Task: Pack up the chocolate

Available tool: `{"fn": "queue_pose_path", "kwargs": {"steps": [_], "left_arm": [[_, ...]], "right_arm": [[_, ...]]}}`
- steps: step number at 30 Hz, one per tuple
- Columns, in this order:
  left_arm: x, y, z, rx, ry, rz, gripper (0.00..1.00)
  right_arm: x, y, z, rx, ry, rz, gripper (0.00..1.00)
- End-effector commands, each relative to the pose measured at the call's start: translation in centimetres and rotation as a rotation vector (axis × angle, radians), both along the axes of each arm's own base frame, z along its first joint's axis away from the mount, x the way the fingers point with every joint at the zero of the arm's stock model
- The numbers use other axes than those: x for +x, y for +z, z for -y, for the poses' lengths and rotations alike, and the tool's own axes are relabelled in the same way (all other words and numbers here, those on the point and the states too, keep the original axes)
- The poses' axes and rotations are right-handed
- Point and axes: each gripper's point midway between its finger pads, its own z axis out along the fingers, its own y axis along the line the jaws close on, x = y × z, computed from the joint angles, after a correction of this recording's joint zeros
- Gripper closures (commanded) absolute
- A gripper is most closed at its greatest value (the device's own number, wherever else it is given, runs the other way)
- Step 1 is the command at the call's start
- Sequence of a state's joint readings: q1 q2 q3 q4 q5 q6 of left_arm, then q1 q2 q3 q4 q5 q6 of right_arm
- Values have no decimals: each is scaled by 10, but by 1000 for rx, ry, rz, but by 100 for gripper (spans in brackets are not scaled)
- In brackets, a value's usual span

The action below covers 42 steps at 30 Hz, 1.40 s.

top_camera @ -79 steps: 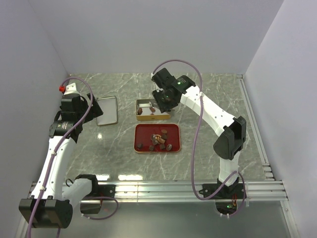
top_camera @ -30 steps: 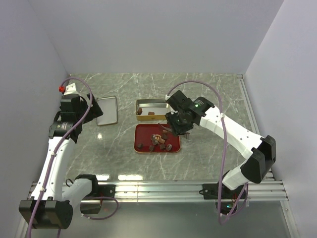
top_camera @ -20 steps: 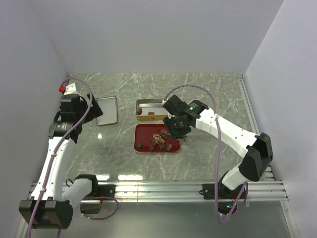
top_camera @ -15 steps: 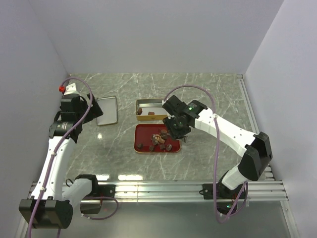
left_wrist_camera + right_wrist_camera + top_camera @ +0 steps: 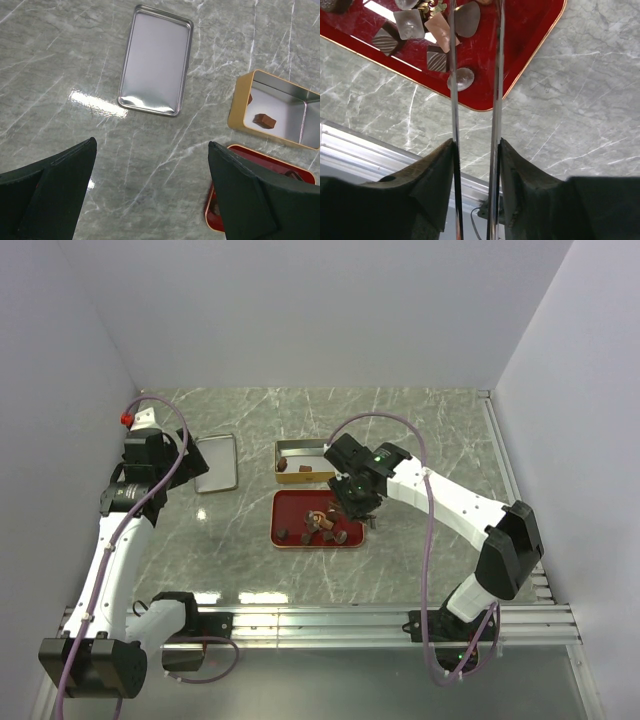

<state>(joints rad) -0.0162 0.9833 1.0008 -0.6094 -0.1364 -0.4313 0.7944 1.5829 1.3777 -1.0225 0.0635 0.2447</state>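
Several small chocolate pieces point(image 5: 322, 523), dark brown and some orange-wrapped, lie on the red tray point(image 5: 290, 505). My right gripper point(image 5: 357, 496) is shut on the long metal tongs point(image 5: 453, 75) and holds them over the tray's right part. In the right wrist view the tong arms straddle a brown chocolate piece point(image 5: 467, 17) on the red tray point(image 5: 530, 30); their tips run off the top edge. The gold tin point(image 5: 305, 448) behind the tray holds two pieces point(image 5: 303, 468). My left gripper point(image 5: 152, 190) is open and empty, high over the table left of the tray.
A flat silver lid point(image 5: 215, 462) lies on the marble left of the gold tin; it also shows in the left wrist view point(image 5: 156, 60). The tin point(image 5: 275, 95) shows two pieces point(image 5: 264, 120) inside. A metal rail runs along the near table edge point(image 5: 320, 618).
My right arm has swung the tongs from over the gold tin down to the red tray and lowered them among the pieces. The left arm has not moved.
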Motion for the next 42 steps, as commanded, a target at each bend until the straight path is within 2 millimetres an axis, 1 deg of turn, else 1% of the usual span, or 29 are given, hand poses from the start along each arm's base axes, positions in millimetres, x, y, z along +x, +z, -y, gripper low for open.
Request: {"fn": "queue_pose_path", "kwargs": {"steps": [1, 4, 5, 7, 11, 12, 14, 15, 18, 23, 26, 29, 30, 31, 32, 33, 36, 38, 39, 42], "left_arm": [[7, 13, -2, 2, 8, 47, 1], [8, 13, -2, 2, 6, 49, 1], [9, 13, -2, 4, 5, 48, 1], [9, 13, -2, 5, 6, 48, 1], [11, 12, -1, 0, 2, 49, 1], [12, 13, -1, 0, 0, 53, 1], [12, 13, 0, -3, 0, 55, 0], [13, 12, 0, -3, 0, 55, 1], [14, 13, 0, -4, -1, 58, 1], [13, 13, 1, -6, -4, 59, 1], [11, 14, -1, 0, 2, 61, 0], [9, 15, -2, 4, 4, 61, 1], [9, 16, -2, 5, 4, 62, 1], [8, 15, -2, 5, 2, 60, 1], [8, 15, -2, 4, 1, 60, 1], [7, 16, -2, 4, 1, 60, 1], [6, 18, -2, 4, 4, 64, 0], [6, 19, -3, 7, 6, 66, 0], [5, 20, -3, 10, 6, 68, 0], [3, 22, -6, 21, 13, 67, 1]], "right_arm": [[5, -4, -3, -6, 11, 23, 58], [6, -4, -5, -4, 14, 19, 63], [7, -3, -5, -2, 13, 21, 66], [9, 2, -6, 0, 20, 31, 69], [11, 16, -7, 6, 25, 46, 70], [13, 23, -9, 17, 23, 61, 70], [14, 31, -9, 21, 23, 65, 70], [16, 38, -11, 36, 20, 77, 70], [17, 51, -14, 56, 19, 93, 71], [25, 62, -18, 65, 17, 121, 70], [33, 68, -23, 80, 12, 142, 70], [52, 79, -26, 82, -3, 195, 71], [61, 86, -30, 87, -4, 217, 71], [67, 88, -33, 89, -4, 224, 71], [75, 100, -35, 107, -11, 249, 71], [81, 96, -38, 93, 0, 249, 71], [100, 97, -45, 94, 5, 266, 70], [107, 100, -49, 95, 9, 274, 69], [110, 95, -51, 87, 12, 266, 69], [114, 93, -53, 91, 14, 270, 68]]}}
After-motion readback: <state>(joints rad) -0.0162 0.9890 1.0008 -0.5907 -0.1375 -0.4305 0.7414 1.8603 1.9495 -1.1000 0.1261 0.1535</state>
